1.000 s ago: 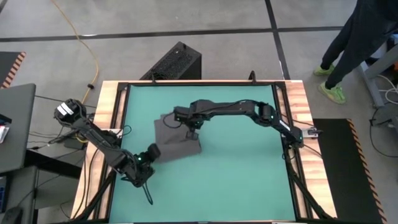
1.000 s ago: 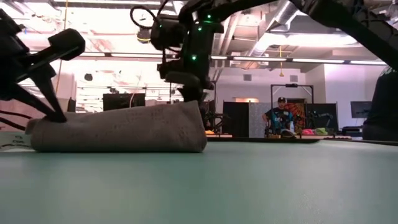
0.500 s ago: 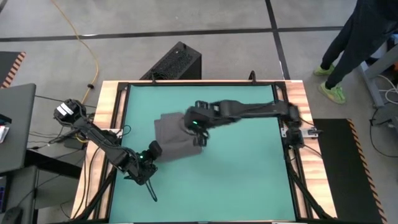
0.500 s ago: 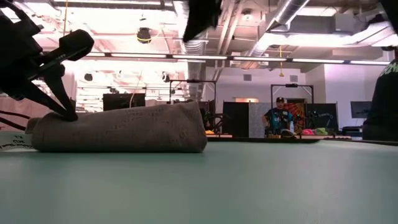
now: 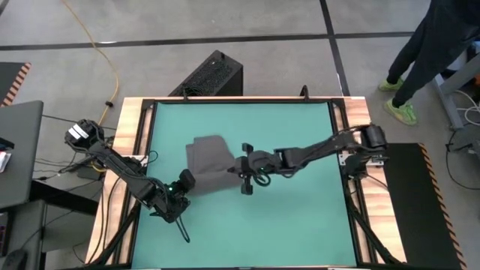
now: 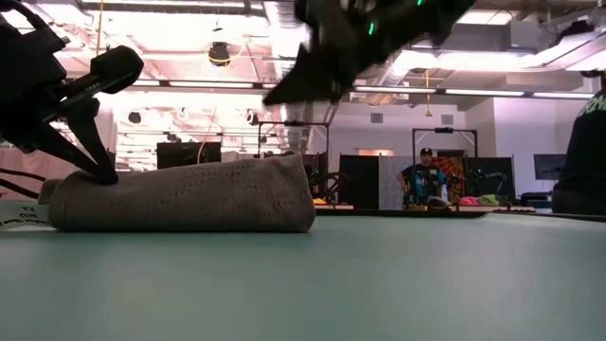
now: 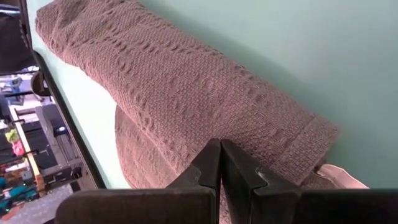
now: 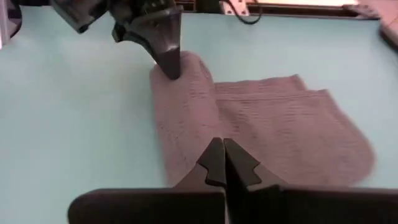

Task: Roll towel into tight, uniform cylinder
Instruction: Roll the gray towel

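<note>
Towel lies half-rolled mid-frame; our right gripper, clenched empty, has lifted off; left gripper, clenched, still pins its end.

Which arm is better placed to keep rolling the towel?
Probably the left: the left gripper is shut and pressing on the towel at its rolled end, while the right gripper, shut, hangs off its edge.

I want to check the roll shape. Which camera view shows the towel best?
The left wrist view: the towel shows close and sharp, rolled edge and flat part. The high view shows only its outline, the low view only its side, the right wrist view only a blurred part.
</note>
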Motion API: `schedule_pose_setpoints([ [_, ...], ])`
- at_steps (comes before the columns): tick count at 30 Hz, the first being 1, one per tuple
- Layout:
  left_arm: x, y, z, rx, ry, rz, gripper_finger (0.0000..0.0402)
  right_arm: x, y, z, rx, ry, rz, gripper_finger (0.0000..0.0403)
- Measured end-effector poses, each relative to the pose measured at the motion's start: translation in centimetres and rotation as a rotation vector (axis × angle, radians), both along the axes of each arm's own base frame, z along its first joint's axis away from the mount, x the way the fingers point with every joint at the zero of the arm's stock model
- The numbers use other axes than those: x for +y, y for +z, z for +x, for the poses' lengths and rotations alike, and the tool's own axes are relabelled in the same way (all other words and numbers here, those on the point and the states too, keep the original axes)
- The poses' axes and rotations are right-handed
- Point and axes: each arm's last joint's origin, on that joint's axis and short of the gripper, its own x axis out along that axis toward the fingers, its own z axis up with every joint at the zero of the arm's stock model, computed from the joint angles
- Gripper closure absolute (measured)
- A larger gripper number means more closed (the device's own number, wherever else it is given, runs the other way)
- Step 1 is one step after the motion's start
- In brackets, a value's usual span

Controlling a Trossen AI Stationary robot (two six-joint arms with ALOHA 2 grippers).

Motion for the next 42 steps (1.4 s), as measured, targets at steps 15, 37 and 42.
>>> schedule_pose_setpoints([
  [15, 0.0, 0.0, 0.0, -0.01, 0.019, -0.018, 0.0402, -3.6, -6.6, 2.5, 0.096, 0.047, 0.094, 0.0394],
  [37, 1.9, 1.2, 3.5, -0.175, 0.043, 0.003, 0.0402, -4.2, -9.9, 2.8, 0.194, 0.023, 0.207, 0.0394],
  [42, 4.8, 0.9, 4.7, -0.194, 0.243, -0.221, 0.0401, -3.8, -9.9, 2.8, 0.196, 0.03, 0.206, 0.0394],
])
